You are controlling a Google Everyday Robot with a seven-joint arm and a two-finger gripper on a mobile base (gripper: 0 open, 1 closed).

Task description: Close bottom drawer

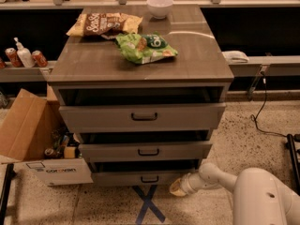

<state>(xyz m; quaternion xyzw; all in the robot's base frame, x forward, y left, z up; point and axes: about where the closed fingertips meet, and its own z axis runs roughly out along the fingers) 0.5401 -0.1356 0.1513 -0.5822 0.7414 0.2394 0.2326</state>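
I am looking at the bottom drawer point(123, 177), the lowest of three in the cabinet point(140, 71). It is standing out from the carcass, with a dark gap showing above its slim front panel and the small bar handle point(150, 178) facing me. So the closing is not done. I am judging it well under way but unfinished, since the front is sitting forward of the cabinet's face, as are the middle drawer point(108, 151) and the top drawer point(93, 117) above it.

The gripper point(177, 187) is sitting low near the floor at the right end of that bottom front. I cannot tell whether it is touching the panel or just beside it, nor how far open it is, and I am making out nothing in its hold. The arm point(211, 176) is reaching in from the lower right. What is left, as I am reading it, is the rest of the push inward until the gap is gone. A blue tape cross point(148, 205) is lying on the floor just in front.
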